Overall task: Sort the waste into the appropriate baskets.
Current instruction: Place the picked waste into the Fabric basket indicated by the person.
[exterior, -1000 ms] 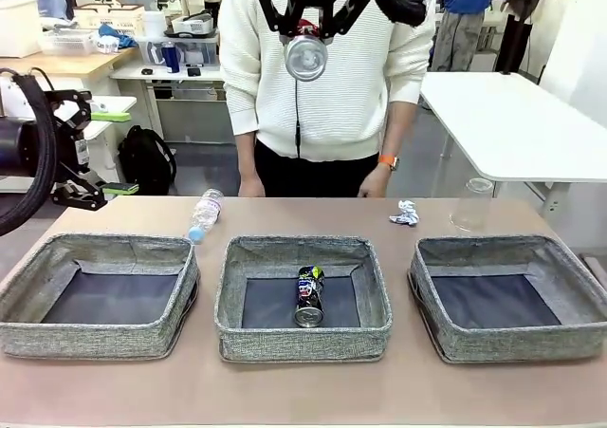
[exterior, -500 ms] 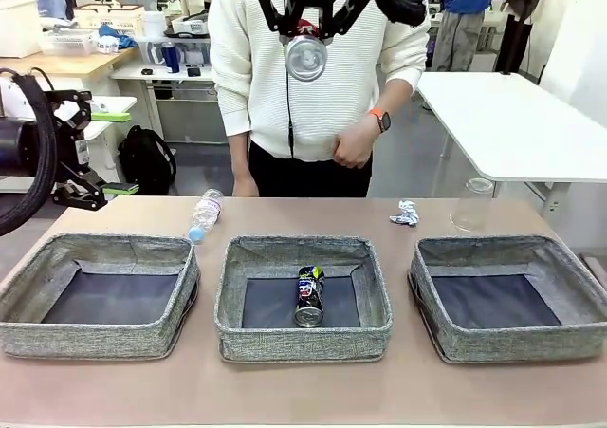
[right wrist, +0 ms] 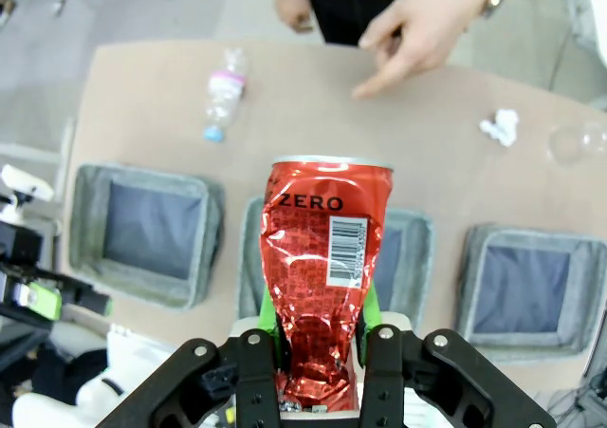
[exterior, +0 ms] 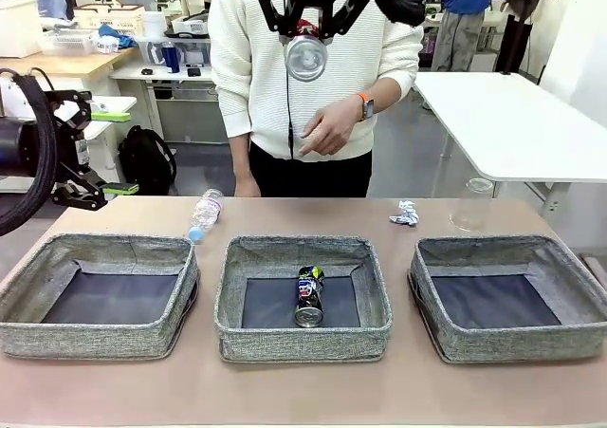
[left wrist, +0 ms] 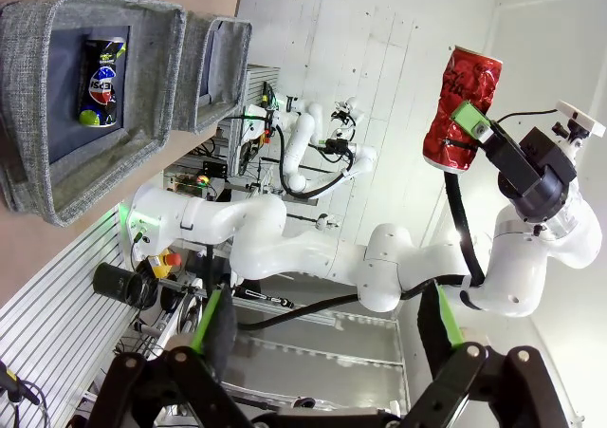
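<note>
The right gripper (right wrist: 318,325) is clamped on the crushed red can (right wrist: 327,248), high above the table (exterior: 303,390) and roughly over the middle basket (exterior: 303,338), where the dark can (exterior: 308,295) lies on its side toward the near wall. That basket looks like the right home for cans, so the sound move is to come straight down over the bare floor beside the dark can, get below the rim, and let go low so the can doesn't bounce off a fabric wall. The left gripper (exterior: 109,153) hangs wide open and empty off the far left edge, well clear. The person's hand (exterior: 327,129) points from the far side near the descent path, so watch it. The bottle (exterior: 204,214), paper wad (exterior: 405,213) and cup (exterior: 471,205) wait on the far strip, apart from the left basket (exterior: 95,338) and right basket (exterior: 512,343), which hold nothing.
</note>
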You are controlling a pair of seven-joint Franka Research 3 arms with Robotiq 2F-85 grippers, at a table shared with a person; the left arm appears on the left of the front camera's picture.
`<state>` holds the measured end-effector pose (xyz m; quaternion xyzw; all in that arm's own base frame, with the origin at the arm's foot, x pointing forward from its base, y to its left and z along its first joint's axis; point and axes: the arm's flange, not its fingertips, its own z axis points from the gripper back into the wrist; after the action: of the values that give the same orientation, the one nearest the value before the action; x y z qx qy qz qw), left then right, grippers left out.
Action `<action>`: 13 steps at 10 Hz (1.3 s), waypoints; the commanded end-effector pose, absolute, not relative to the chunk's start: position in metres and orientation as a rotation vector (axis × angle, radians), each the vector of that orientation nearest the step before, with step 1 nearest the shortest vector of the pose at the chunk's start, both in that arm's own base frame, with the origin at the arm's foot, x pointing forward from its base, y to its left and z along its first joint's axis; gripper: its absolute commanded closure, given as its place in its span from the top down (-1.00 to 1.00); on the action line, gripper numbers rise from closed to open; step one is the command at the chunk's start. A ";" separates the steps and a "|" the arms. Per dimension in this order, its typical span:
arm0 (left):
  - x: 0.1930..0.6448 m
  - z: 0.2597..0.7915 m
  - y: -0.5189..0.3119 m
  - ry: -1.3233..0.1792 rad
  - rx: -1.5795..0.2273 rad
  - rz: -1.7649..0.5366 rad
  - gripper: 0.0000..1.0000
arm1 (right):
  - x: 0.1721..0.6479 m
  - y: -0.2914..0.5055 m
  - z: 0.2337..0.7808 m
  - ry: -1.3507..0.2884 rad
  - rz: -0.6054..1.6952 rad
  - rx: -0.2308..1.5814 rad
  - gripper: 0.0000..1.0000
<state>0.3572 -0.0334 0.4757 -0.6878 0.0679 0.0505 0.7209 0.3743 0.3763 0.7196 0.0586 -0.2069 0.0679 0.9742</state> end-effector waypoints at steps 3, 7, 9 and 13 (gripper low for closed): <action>0.356 0.479 -0.035 0.147 -1.542 0.112 1.00 | 0.373 0.373 0.720 -0.407 0.141 0.128 -0.30; 0.356 0.479 -0.035 0.147 -1.542 0.112 1.00 | 0.373 0.373 0.720 -0.407 0.141 0.128 -0.30; 0.356 0.479 -0.035 0.147 -1.542 0.112 1.00 | 0.373 0.373 0.720 -0.407 0.141 0.128 -0.30; 0.356 0.479 -0.035 0.147 -1.542 0.112 1.00 | 0.352 0.378 0.614 -0.308 0.300 0.116 -0.30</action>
<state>0.3572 -0.0333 0.4756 -0.6879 0.0679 0.0506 0.7209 0.3664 0.3924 0.6539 0.0420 -0.1653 0.1214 0.9778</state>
